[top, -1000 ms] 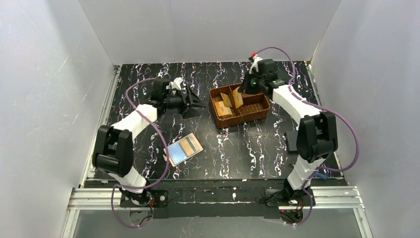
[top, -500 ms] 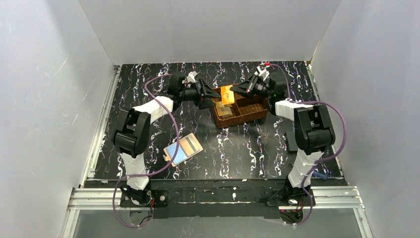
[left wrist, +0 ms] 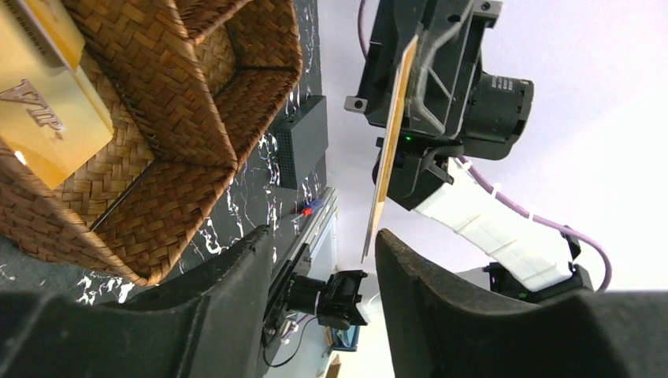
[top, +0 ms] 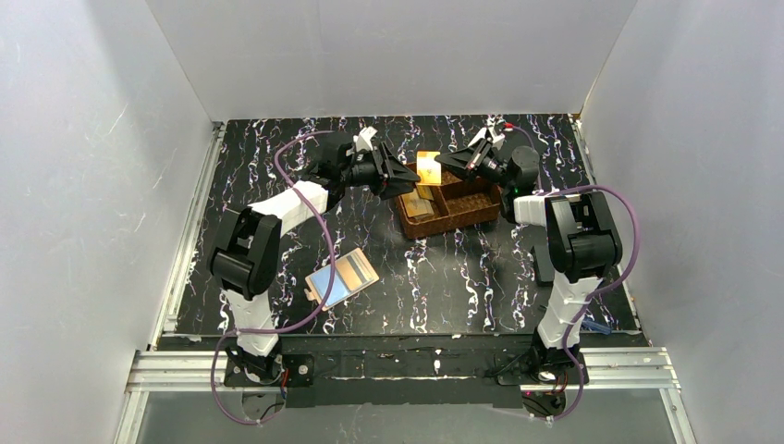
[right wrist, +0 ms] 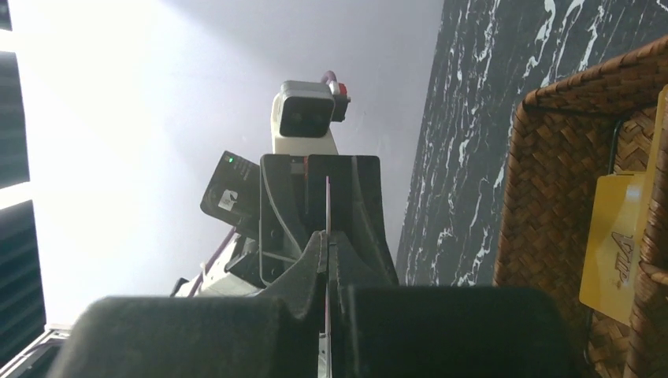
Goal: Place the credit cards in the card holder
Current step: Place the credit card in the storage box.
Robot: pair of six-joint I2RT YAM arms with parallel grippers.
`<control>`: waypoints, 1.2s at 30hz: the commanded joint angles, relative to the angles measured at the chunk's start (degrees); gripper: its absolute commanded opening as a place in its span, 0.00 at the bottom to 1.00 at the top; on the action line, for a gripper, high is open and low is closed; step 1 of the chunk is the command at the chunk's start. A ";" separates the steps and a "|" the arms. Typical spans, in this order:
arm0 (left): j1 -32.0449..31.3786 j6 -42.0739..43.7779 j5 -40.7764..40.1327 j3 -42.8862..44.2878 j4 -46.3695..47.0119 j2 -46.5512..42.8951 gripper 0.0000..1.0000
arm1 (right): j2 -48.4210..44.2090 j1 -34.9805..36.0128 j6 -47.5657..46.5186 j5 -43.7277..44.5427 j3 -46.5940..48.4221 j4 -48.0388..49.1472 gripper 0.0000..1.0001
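**Status: one card gripped above the basket, left jaws parted**

From my station I read the right gripper (top: pixel 446 165) as clenched on one orange card (top: pixel 428 167). The right wrist view confirms this: both fingers press flat against the card, which shows there edge-on as a thin line between them. The card stands upright in the air over the far-left end of the woven basket (top: pixel 481 208), clear of its rim.

The left gripper (top: pixel 403 176) faces the right gripper from the left, at about the same height. Its jaws are released, with a wide gap between them (clearest in the left wrist view). The free end of the orange card sits just at the mouth of that gap, close to one finger. I cannot tell whether it touches.

The other credit cards (top: pixel 421 205) lie inside the left end of the basket. One of them is golden-yellow and bears the letters "VIP".

The card holder (top: pixel 342 277) lies open on the table (top: pixel 462 277), near and left of centre, beside the left arm. Its blue and orange inner faces are turned up. It is well apart from both grippers and from the basket.
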 commanded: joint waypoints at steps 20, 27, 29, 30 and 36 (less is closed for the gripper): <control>-1.54 1.44 0.90 -2.01 2.57 -4.45 0.47 | -1.73 -0.55 4.00 3.29 -1.55 6.09 0.01; -1.54 1.66 0.62 -2.98 2.67 -4.34 0.48 | -1.49 -0.65 5.63 3.66 -2.10 7.80 0.01; -1.54 1.54 0.54 -3.12 2.64 -4.26 0.49 | -1.50 -0.70 5.81 3.71 -2.26 8.12 0.01; -1.61 1.51 0.49 -3.17 2.67 -4.25 0.50 | -1.51 -0.72 5.83 3.72 -2.28 8.13 0.01; -1.55 1.67 0.21 -3.75 2.73 -4.51 0.53 | -1.54 -0.81 6.53 4.04 -2.56 8.91 0.01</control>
